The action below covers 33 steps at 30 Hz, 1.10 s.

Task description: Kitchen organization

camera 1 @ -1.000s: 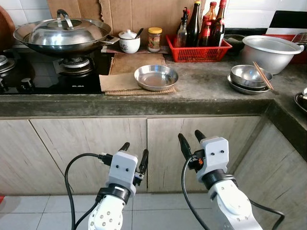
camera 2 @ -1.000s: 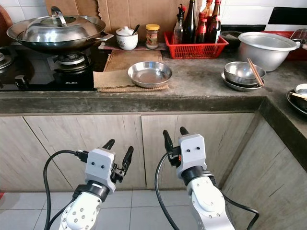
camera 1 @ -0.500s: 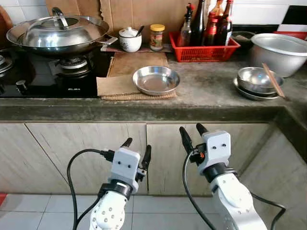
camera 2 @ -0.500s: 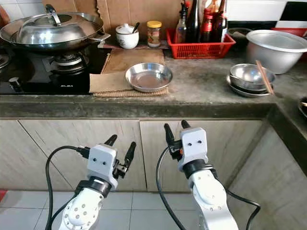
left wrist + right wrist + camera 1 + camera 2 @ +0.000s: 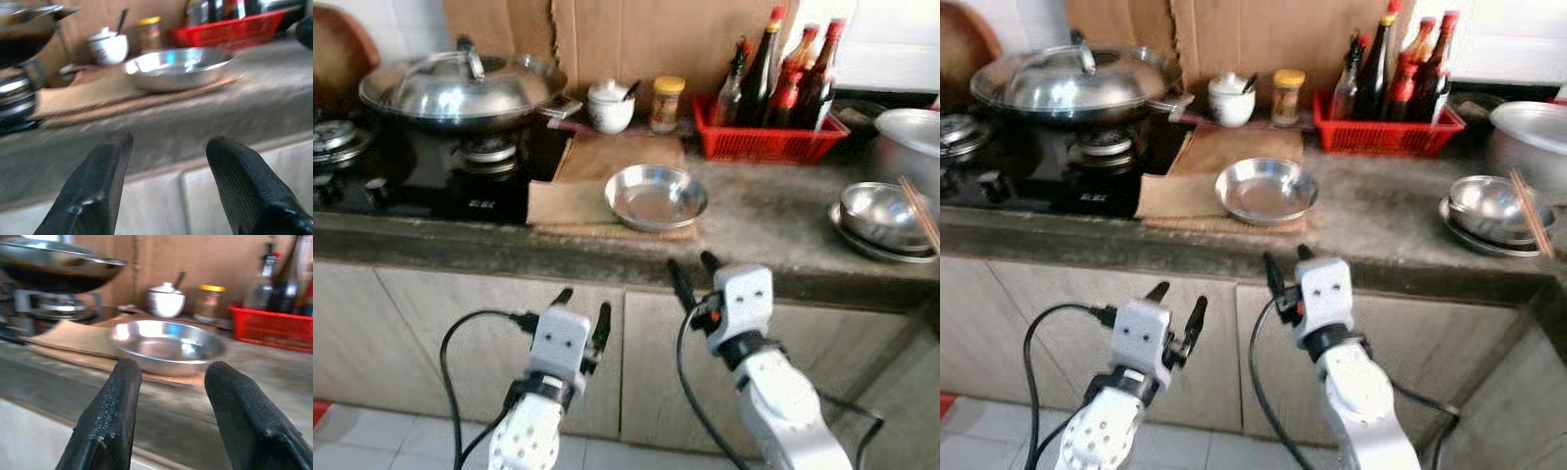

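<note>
Left gripper (image 5: 579, 311): fingers apart, empty, below counter edge.
Right gripper (image 5: 690, 275): fingers spread, empty, facing steel dish (image 5: 656, 196).
Surroundings: lidded wok (image 5: 460, 88) on stove; red bottle basket (image 5: 766, 137) behind dish.

Both white arms are raised in front of the body, with the black fingers pointing up and forward. The left claw (image 5: 580, 311) is lower, and its two fingers stand apart with nothing between them. The right claw (image 5: 693, 276) is higher, its fingers also spread apart and holding nothing.
</note>
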Available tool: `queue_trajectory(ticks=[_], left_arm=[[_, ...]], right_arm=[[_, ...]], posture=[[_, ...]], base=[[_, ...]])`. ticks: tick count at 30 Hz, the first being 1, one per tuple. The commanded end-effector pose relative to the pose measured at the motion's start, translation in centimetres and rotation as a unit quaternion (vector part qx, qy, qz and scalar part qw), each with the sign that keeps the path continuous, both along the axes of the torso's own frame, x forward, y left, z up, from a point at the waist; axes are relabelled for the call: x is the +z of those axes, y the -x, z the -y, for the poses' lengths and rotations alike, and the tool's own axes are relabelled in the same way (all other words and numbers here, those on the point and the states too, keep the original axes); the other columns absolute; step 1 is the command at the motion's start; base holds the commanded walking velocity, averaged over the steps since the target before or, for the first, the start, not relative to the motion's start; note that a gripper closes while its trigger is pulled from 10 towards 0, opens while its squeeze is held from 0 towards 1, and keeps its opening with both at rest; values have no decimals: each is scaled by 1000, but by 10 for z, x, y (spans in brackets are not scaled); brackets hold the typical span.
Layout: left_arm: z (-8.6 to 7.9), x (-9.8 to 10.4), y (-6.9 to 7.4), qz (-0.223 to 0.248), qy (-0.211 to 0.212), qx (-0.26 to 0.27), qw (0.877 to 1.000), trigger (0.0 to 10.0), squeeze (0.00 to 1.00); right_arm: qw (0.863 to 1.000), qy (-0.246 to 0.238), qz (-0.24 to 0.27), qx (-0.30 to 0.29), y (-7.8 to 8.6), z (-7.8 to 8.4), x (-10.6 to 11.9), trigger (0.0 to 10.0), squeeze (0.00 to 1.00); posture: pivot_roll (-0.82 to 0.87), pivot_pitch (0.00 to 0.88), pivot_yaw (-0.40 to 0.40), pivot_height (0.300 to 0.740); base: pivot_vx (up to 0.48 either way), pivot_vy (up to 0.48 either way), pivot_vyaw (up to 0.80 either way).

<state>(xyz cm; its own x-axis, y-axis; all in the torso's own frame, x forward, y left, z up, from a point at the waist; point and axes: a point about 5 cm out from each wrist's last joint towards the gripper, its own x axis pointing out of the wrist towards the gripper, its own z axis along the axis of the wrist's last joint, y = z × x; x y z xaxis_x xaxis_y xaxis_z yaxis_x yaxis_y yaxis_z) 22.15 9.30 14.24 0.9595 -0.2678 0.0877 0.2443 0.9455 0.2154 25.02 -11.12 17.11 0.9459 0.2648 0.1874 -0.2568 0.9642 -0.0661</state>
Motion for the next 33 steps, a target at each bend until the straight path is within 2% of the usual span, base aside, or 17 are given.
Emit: queue_trajectory(ticks=[1, 7, 13, 16, 18, 22, 23, 26, 30, 31, 32, 33], left_arm=[[6, 3, 1, 4, 3, -8, 1000, 10000, 0], [6, 3, 1, 4, 4, -9, 1000, 10000, 0], [6, 2, 2, 2, 9, -6, 1000, 10000, 0], [6, 2, 2, 0, 8, -7, 1000, 10000, 0], [7, 0, 3, -5, 10, -10, 1000, 10000, 0], [8, 0, 2, -5, 10, -15, 1000, 10000, 0], [8, 0, 2, -4, 11, -16, 1000, 10000, 0], [10, 1, 3, -3, 14, -19, 1000, 10000, 0], [10, 1, 4, -4, 15, -20, 1000, 10000, 0], [10, 1, 5, -4, 15, -20, 1000, 10000, 0], [10, 1, 5, -5, 15, -20, 1000, 10000, 0], [10, 0, 5, -5, 15, -21, 1000, 10000, 0]], right_arm=[[1000, 4, 3, -9, 0, 5, 2, 10000, 0], [1000, 15, 14, -5, -2, 4, 5, 10000, 0], [1000, 5, 21, -4, -8, 5, 13, 10000, 0], [999, 4, 37, -6, -14, 7, 24, 10000, 0], [999, 6, 40, -10, -25, 10, 37, 10000, 0], [999, 2, 36, -10, -35, 11, 47, 10000, 0], [999, -2, 36, -8, -36, 11, 49, 10000, 1000], [1000, -4, 22, 6, -41, 8, 52, 10000, 1000], [1000, 0, -30, 1, -52, 5, 52, 10000, 1000], [999, -9, -42, -11, -56, 6, 54, 10000, 337], [997, 0, -68, -24, -60, 6, 54, 10000, 0], [995, 12, -86, -40, -64, 6, 54, 10000, 0]], posture=[[147, 52, -23, 740], [149, 55, -28, 740], [149, 55, -28, 740], [149, 63, -27, 740], [148, 64, -25, 740], [150, 65, -31, 740], [150, 65, -31, 740], [154, 65, -33, 740], [158, 63, -38, 740], [158, 63, -38, 740], [158, 62, -38, 740], [158, 62, -38, 740]], base=[[405, 0, 0], [406, 0, 227], [403, 0, 0], [0, 0, 0], [0, 0, 0], [0, 0, 0], [0, 0, 0], [0, 0, 0], [0, 0, 0], [0, 0, 0], [0, 0, 0], [0, 0, 0]])
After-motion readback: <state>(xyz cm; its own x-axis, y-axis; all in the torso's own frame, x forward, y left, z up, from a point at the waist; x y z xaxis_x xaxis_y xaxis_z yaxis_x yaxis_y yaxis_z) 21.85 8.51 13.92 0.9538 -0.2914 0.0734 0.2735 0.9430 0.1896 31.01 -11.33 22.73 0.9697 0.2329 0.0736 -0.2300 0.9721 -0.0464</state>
